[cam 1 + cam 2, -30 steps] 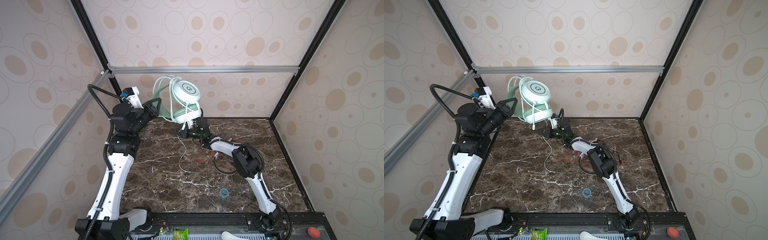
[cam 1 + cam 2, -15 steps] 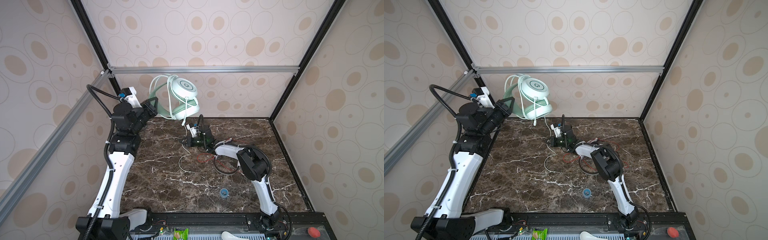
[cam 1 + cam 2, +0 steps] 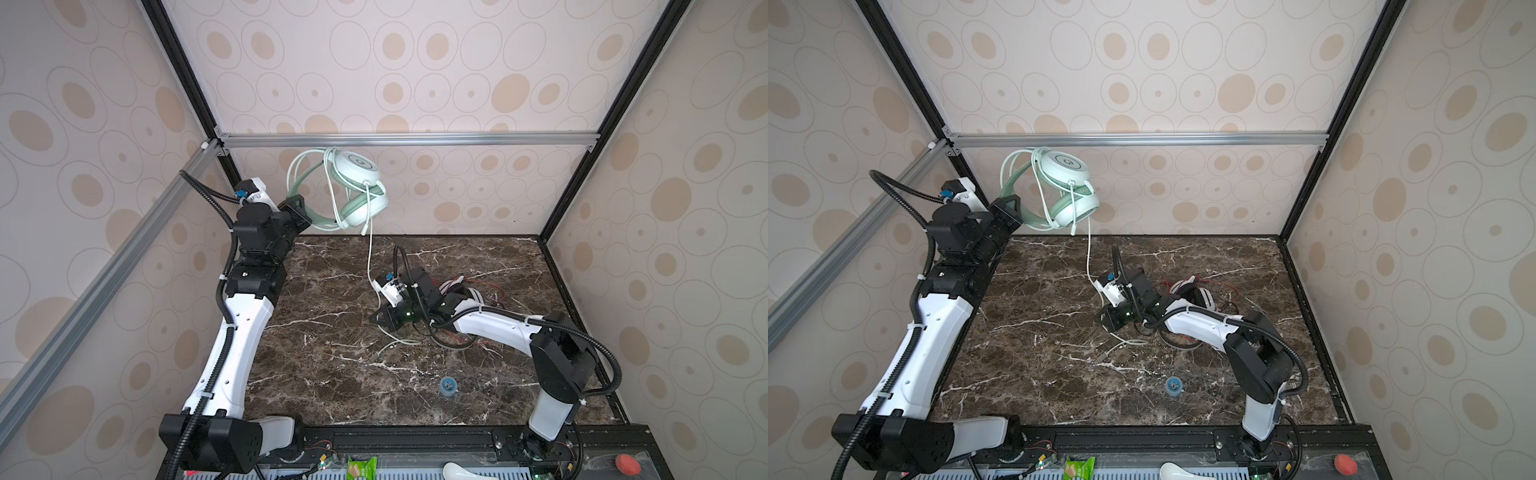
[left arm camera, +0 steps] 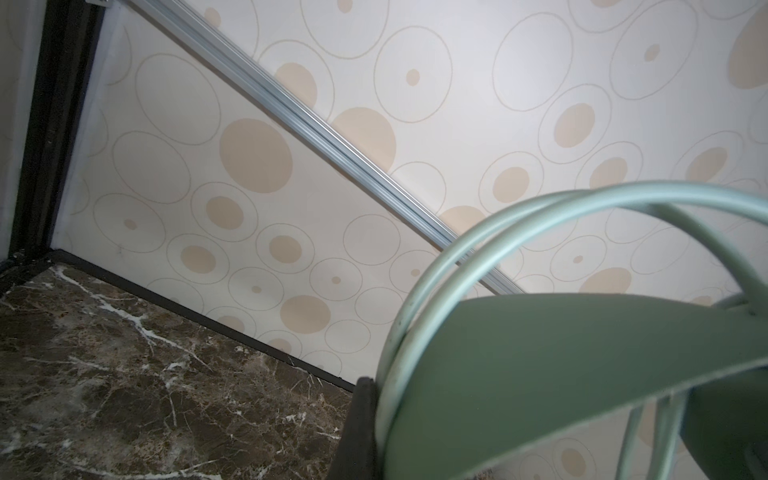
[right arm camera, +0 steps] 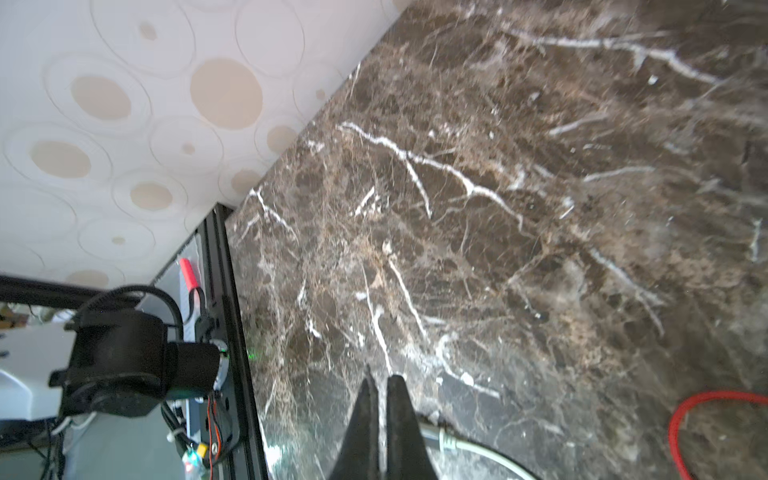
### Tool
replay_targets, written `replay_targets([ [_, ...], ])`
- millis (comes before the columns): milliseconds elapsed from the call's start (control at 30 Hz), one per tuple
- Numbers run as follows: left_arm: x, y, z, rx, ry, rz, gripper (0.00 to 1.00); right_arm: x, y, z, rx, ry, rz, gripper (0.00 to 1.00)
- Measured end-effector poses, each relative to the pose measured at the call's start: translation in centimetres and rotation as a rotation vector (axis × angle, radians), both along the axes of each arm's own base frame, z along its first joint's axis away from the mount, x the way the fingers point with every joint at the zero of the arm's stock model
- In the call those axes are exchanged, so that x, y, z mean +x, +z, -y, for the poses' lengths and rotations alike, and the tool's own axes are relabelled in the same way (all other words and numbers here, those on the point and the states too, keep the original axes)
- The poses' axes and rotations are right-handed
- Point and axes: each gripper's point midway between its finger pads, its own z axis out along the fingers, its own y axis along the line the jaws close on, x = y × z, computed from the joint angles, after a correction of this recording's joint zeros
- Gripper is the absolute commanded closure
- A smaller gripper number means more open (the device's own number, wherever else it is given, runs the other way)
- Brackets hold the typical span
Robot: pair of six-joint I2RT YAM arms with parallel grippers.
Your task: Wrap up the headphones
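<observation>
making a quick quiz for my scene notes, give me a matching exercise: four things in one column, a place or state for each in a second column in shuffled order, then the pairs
Column A
1. mint green headphones
2. white-and-black headphones
3. small blue round thing
4. right end effector

Column B
a. shut, low over the table
b. lying on the table among red cord
c. held up in the air by the left end effector
d. alone on the table near its front edge

Pairs: 1-c, 2-b, 3-d, 4-a
</observation>
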Motion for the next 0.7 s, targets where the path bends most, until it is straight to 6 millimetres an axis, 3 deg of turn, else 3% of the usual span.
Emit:
replay_targets([
  [167,1.5,-2.1,-0.1,0.003,0.008,-0.047,1.00,-2.4,-1.5,-0.1,-0.094,0.065,0.011,1.00],
  [500,3.3,-5.2,-1.6,0.048,0.100,-0.118,1.00,-4.3,-0.4,-1.2,-0.190,0.142,0.133,1.00],
  [700,3.9,-7.9,-2.3,0.112,0.135,-0.185,1.00,-4.9,-0.1,-0.4,-0.243,0.141,0.173,1.00],
])
